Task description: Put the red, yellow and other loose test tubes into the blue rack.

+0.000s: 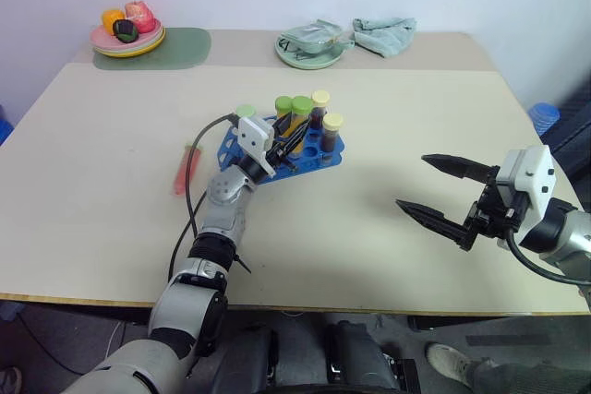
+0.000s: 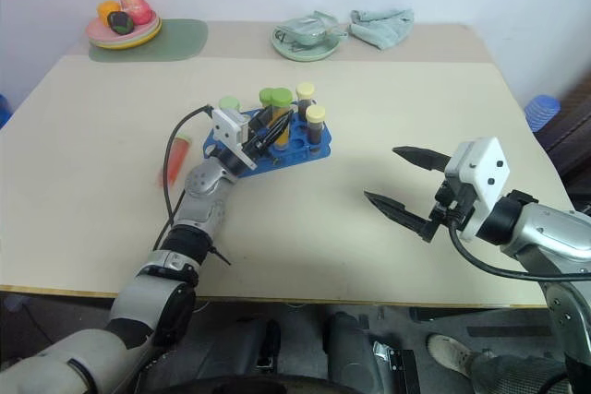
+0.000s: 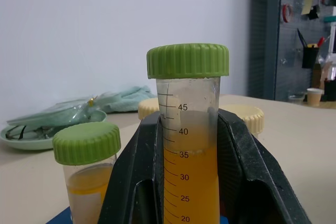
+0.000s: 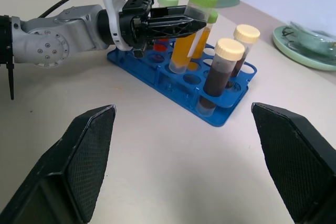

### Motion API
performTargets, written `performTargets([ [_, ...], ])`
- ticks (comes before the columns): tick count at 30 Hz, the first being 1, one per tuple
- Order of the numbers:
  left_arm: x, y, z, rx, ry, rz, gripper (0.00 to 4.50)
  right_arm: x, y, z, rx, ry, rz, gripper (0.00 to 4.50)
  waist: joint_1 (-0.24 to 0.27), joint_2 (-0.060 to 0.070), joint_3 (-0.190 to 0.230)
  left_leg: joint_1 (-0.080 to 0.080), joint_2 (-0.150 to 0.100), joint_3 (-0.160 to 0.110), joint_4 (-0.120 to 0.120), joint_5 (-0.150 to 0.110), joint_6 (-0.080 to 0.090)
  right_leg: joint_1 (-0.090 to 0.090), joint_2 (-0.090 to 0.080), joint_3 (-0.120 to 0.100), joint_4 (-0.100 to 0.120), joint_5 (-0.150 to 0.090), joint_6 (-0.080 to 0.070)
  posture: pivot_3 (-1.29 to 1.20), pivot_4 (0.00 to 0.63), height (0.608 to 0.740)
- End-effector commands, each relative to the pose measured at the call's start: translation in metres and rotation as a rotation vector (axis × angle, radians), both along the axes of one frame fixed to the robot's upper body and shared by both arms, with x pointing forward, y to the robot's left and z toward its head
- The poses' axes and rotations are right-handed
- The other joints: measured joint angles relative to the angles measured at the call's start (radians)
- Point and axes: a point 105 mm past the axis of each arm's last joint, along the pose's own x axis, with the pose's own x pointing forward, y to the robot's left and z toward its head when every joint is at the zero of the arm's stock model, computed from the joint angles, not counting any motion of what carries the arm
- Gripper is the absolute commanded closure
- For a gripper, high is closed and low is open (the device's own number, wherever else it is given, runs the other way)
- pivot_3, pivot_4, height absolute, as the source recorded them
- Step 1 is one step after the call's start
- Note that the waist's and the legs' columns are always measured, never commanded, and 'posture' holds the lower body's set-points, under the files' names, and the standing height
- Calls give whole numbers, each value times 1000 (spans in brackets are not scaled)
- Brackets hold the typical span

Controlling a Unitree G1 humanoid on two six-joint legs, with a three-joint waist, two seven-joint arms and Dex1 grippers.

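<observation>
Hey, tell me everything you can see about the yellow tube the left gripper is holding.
The yellow tube is clear plastic with a ribbed green screw cap and printed graduation marks, filled with orange-yellow liquid to about two thirds. The left gripper is shut on its upper part, a black finger on either side just below the cap. It leans slightly, its lower end in a hole of the blue rack. Another yellow tube with a green cap stands just behind it.

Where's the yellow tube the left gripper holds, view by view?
Left eye: yellow tube, over the blue rack, centre.
Right eye: same tube, left of centre.
Left wrist: centre, between the fingers.
Right wrist: upper middle.
Shared landmark: cream-capped brown tubes.
</observation>
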Motion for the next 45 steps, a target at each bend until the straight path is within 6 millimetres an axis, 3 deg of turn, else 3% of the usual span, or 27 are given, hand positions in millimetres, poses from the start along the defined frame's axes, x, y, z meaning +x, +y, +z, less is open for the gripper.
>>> performTargets([
  [1,-4,1,-28,19,109,-35,3767,-4,0,12,-8,-61,2,249,0,0,-1,0,0,0,0,0,0,0,0,0,0,0,0,0,150,740],
  [12,-10,-1,-30,30,111,-70,3767,-3,2,14,-9,-65,8,249,1,0,-2,1,0,0,0,0,1,2,0,0,0,0,0,0,150,740],
  [25,3,4,-32,67,113,27,3767,-3,3,17,-9,-69,7,249,0,0,-3,2,0,0,0,0,1,2,0,0,0,0,0,0,150,740],
  [35,-11,0,-42,53,141,-54,3767,-3,1,17,-9,-69,2,249,-2,0,-4,2,0,0,0,0,1,2,0,0,0,0,0,0,150,740],
  [45,-9,1,-37,24,143,-61,3767,-2,3,18,-5,-73,5,249,0,-1,-4,1,0,0,0,-1,1,1,0,0,-1,0,0,0,150,740],
])
